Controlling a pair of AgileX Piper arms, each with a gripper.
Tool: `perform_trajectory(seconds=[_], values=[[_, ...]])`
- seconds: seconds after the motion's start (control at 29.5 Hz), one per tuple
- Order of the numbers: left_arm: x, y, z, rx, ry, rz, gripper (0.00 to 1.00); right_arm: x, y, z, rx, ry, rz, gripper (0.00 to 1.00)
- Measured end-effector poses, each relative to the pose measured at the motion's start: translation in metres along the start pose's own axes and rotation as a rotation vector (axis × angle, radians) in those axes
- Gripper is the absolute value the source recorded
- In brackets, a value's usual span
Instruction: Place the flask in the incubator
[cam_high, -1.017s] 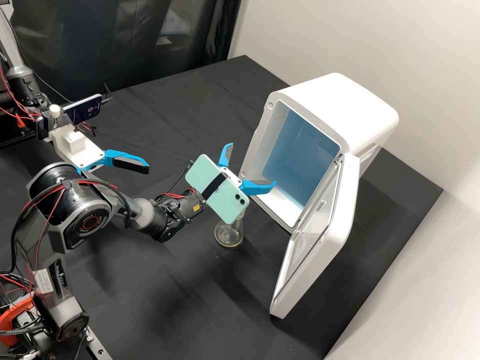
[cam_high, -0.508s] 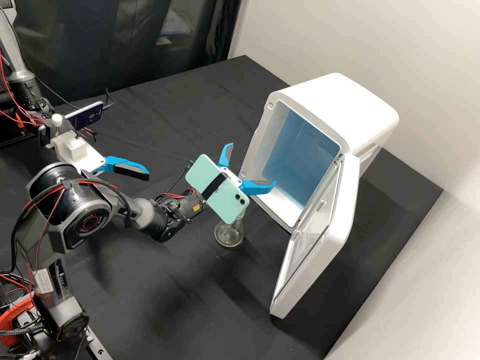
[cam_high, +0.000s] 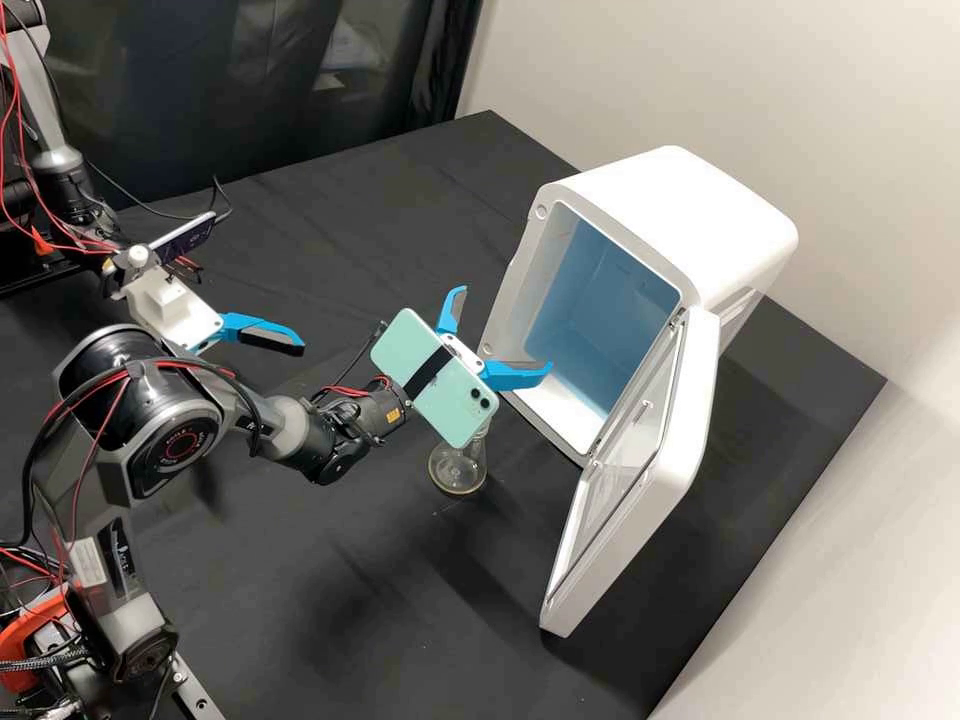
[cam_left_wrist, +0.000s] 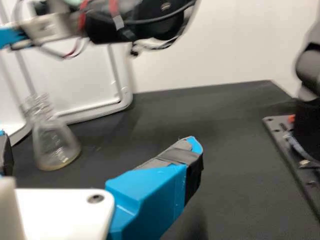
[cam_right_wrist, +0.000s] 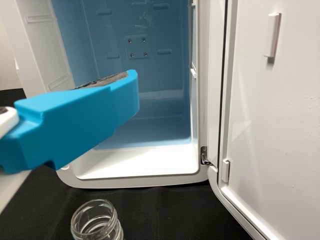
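The glass flask (cam_high: 458, 468) stands upright on the desk (cam_high: 400, 600), just left of the open incubator (cam_high: 680, 215), beneath the right hand (cam_high: 487, 340), whose fingers are spread wide. The left hand (cam_high: 265, 335), also open, hangs far left.

Flask (cam_high: 458, 470): neck partly hidden behind the mint phone (cam_high: 435, 378) in high view, body and base visible. Right wrist view cuts it off just below the rim. Contents indeterminate.

clear glass conical flask (cam_high: 458, 468): upright, mouth open, on black desk (cam_high: 350, 570) | white box incubator with light blue inside (cam_high: 690, 215): just behind flask, door (cam_high: 640, 460) swung open
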Motion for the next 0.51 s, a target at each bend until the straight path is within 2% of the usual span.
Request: perform_trajectory(seconds=[0.17, 0.27, 0.34, 0.51], values=[[-0.012, 0.0051, -0.02, -0.037, 0.057, 0.017, 1.0, 0.0, 0.0, 0.0, 0.0, 0.0, 0.0, 1.0], [-0.015, 0.0072, -0.03, -0.049, 0.093, 0.028, 1.0, 0.0, 0.0, 0.0, 0.0, 0.0, 0.0, 1.0], [-0.017, 0.0079, -0.038, -0.065, 0.12, 0.032, 1.0, 0.0, 0.0, 0.0, 0.0, 0.0, 0.0, 1.0], [-0.02, 0.0092, -0.051, -0.083, 0.161, 0.039, 1.0, 0.0, 0.0, 0.0, 0.0, 0.0, 0.0, 1.0]])
